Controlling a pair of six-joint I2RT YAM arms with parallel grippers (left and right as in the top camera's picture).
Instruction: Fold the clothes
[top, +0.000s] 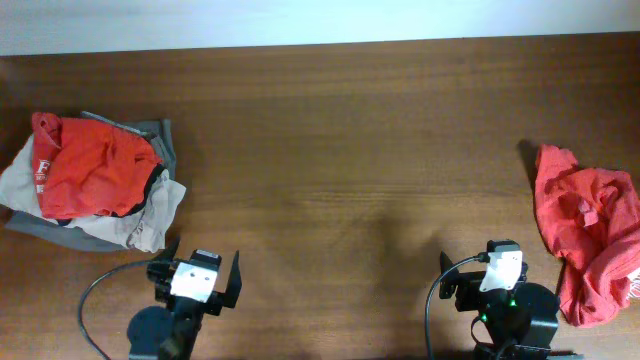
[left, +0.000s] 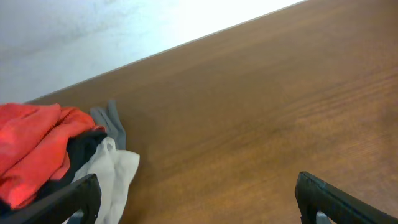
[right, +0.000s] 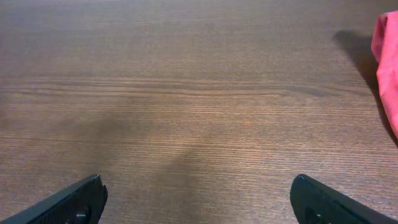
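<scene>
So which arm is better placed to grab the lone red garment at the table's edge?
Right: the open right gripper sits nearest the red garment; the left gripper is by the far pile.

No text, label, brand, number or sign is legible in any view. The red garment (top: 95, 170) on top of the clothing pile (top: 150, 215) at the left end of the desk (top: 350, 150) bears small white markings along its left edge, too small to read.

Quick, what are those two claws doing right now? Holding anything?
Left gripper: open, holding nothing.
Right gripper: open, holding nothing.
</scene>
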